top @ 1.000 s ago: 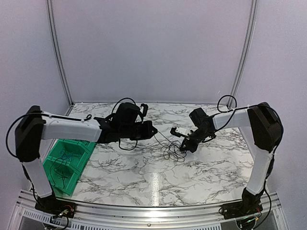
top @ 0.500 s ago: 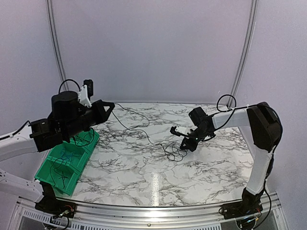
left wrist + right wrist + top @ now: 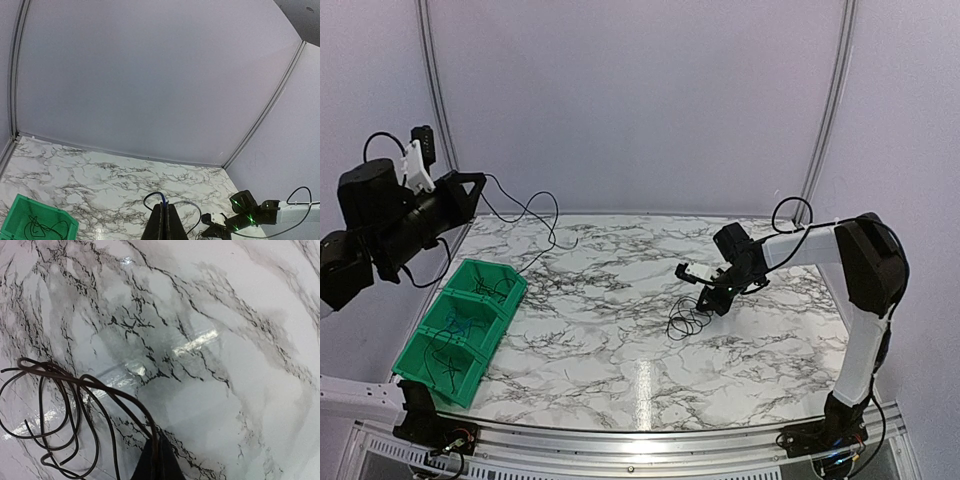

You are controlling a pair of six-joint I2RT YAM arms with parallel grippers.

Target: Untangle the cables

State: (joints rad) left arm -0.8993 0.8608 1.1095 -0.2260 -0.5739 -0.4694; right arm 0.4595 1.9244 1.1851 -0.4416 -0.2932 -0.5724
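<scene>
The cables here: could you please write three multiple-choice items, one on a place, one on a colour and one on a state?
1. Where on the table is the green bin? A left edge; B middle; C right edge.
2. What colour are the looped cables by the right gripper? A red; B black; C yellow.
3. How is the left gripper? A open, empty; B lying flat on the tabletop; C shut on a cable.
Key: A, it sits at the far left; B, the loops look black; C, a cable hangs from it, jaws closed.
</scene>
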